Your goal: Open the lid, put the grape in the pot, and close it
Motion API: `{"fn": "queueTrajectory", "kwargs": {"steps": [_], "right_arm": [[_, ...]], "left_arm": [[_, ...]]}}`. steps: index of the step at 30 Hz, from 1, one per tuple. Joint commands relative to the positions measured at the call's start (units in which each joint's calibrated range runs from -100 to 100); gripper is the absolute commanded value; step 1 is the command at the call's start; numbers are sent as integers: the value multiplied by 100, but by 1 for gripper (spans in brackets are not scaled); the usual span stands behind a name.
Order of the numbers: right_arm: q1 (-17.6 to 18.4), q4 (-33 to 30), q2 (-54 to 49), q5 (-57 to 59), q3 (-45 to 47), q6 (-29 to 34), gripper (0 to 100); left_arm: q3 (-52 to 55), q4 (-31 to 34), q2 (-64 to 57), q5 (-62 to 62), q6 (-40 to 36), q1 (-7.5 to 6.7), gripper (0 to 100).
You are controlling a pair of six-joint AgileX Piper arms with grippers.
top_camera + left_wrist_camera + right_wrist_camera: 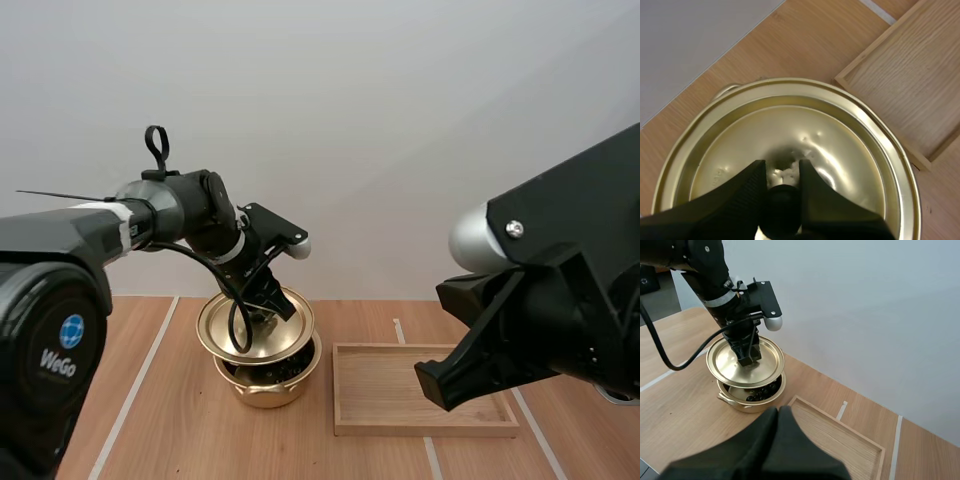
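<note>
My left pincer [782, 175] is closed on the knob [781, 202] of the lid [840, 145], which hangs a little tilted just above the pot [268, 385] with the grapes [760, 392] inside, so I judge the way is straight down.

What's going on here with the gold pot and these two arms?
The left gripper is pinching the knob of the gold lid, holding it just above the pot, not seated on it. Dark grapes lie inside the pot. The right gripper is shut on nothing and hangs near the wooden tray beside the pot.
</note>
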Motion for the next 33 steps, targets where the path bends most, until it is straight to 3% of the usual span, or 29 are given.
{"fn": "queueTrajectory", "kwargs": {"steps": [1,6,12,33], "right_arm": [[-23,-63,-44,0,-23,13,0],[-23,-134,-44,0,-23,13,0],[-23,-176,-44,0,-23,13,0],[-23,-176,-44,0,-23,13,0]], "left_arm": [[8,-133,171,-275,104,-17,0],[109,-254,314,-317,277,-17,0],[603,-458,314,-1214,563,-17,0],[635,-725,719,-1057,717,-17,0]]}}
